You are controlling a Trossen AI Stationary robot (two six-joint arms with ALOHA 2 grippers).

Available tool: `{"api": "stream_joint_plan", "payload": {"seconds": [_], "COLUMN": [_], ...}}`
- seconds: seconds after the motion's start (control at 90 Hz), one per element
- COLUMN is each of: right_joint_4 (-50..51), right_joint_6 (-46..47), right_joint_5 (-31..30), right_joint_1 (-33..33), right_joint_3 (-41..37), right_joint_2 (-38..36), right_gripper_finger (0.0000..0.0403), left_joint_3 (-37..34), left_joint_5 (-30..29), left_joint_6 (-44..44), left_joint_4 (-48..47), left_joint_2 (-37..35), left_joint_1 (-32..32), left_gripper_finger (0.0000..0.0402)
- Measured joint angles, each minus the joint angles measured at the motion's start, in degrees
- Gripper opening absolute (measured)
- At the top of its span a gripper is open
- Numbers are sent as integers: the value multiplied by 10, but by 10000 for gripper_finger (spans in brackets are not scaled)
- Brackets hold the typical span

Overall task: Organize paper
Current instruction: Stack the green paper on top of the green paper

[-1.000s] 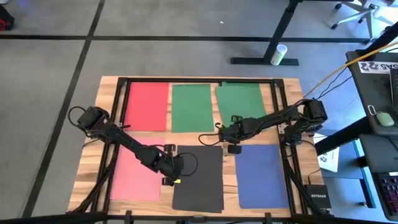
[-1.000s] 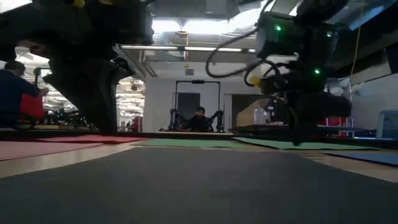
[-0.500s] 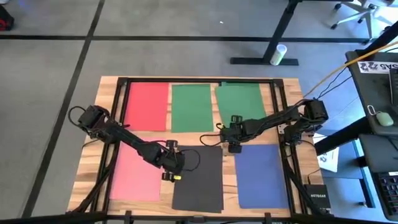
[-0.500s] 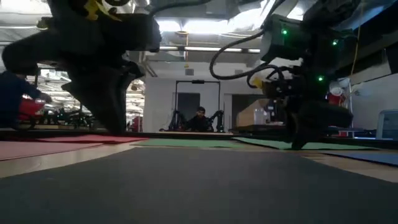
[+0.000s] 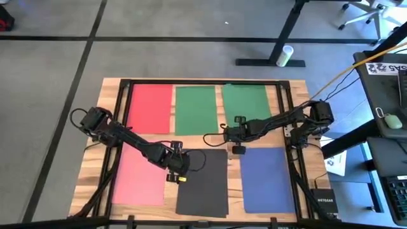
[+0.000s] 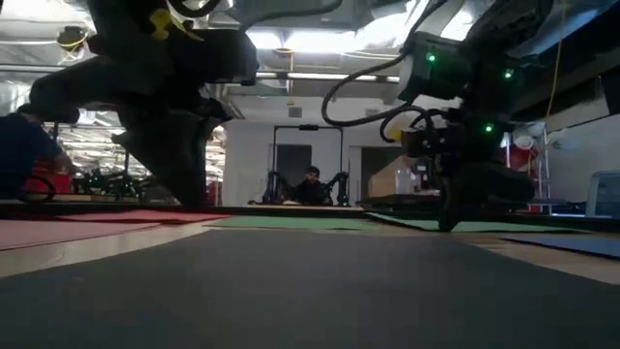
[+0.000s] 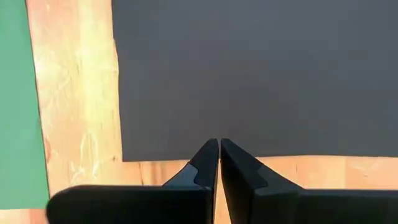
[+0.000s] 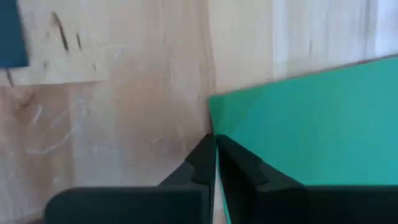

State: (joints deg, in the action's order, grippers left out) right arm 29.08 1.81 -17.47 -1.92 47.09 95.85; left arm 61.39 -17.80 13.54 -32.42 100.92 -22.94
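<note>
Right gripper (image 5: 228, 133), fingers pinched together, sat at the near-left corner of the right green sheet (image 5: 247, 104), which had swung from skewed to square beside the other green sheet (image 5: 196, 109); alignment looked nearly done. Left gripper (image 5: 175, 167), also closed, had crept to the grey sheet's (image 5: 205, 184) left edge.

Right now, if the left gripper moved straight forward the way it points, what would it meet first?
Most likely the dark grey sheet. The left gripper, shut, sits at that sheet's edge and points across it. Whether the tips already touch it is unclear.
</note>
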Motion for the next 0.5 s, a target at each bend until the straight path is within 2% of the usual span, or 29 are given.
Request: {"api": "stream_joint_plan", "payload": {"seconds": [0.322,0.5], "right_joint_4": [9,-4], "right_joint_6": [8,26], "right_joint_5": [20,-1], "right_joint_1": [-28,-28], "right_joint_3": [16,23], "right_joint_2": [0,0], "right_gripper_finger": [0,9], "left_joint_3": [0,0], "left_joint_5": [0,0], "left_joint_6": [10,10], "left_joint_4": [0,0], "left_joint_2": [0,0], "left_joint_1": [0,0], "left_gripper_finger": [0,0]}}
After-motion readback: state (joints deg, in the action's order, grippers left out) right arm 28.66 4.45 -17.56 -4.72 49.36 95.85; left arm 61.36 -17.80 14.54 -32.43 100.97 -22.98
